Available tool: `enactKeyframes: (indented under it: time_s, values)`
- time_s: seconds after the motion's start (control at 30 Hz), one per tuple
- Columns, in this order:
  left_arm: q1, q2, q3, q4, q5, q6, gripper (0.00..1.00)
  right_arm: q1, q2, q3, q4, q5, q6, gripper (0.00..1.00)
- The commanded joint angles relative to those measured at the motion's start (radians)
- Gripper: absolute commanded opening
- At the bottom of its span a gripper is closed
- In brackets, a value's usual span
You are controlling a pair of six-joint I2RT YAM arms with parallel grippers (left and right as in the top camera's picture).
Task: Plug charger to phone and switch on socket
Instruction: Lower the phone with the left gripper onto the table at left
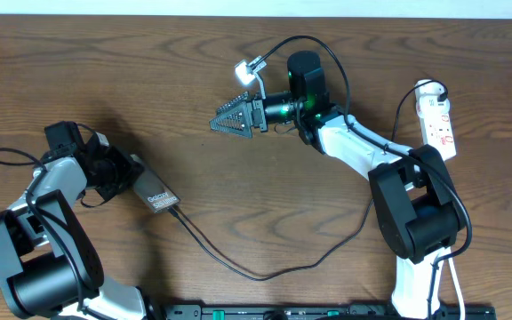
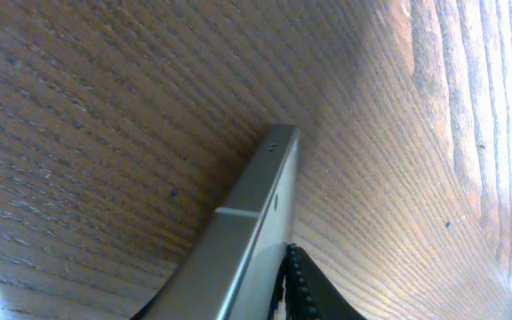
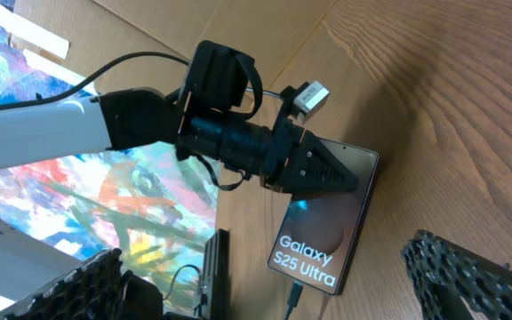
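The phone (image 1: 160, 199) lies at the left of the table, its bronze "Galaxy" face up, also in the right wrist view (image 3: 327, 222). My left gripper (image 1: 139, 184) is shut on its upper end; the left wrist view shows the phone's metal edge (image 2: 256, 213) between my fingers (image 2: 238, 302). The charger (image 1: 238, 267), a thin black cable, has its plug tip (image 3: 293, 298) in the phone's lower end and loops right. My right gripper (image 1: 225, 120) is open and empty, pointing left, well apart from the phone; its fingers frame the right wrist view (image 3: 274, 267). The socket (image 1: 440, 120) lies at the far right.
A black cord (image 1: 428, 86) curls at the socket's top end. A black rail (image 1: 327, 312) runs along the table's front edge. Beyond the table, the right wrist view shows cardboard (image 3: 265, 36) and a colourful sheet (image 3: 105, 196).
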Motion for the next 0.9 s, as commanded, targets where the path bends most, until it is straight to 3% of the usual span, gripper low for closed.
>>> enactKeyframes:
  time_s: [0.0,0.27,0.87]
  values:
    - [-0.004,0.002,-0.005,-0.006,-0.009,0.009,0.26,-0.006,0.002,0.017,-0.005,-0.002,-0.016,0.99]
    - [-0.004,0.002,-0.005,-0.029,-0.009,0.010,0.32,-0.006,0.002,0.017,-0.005,-0.002,-0.016,0.99]
    - [-0.004,0.002,-0.005,-0.082,-0.009,0.010,0.33,-0.006,0.002,0.017,-0.005,-0.002,-0.016,0.99]
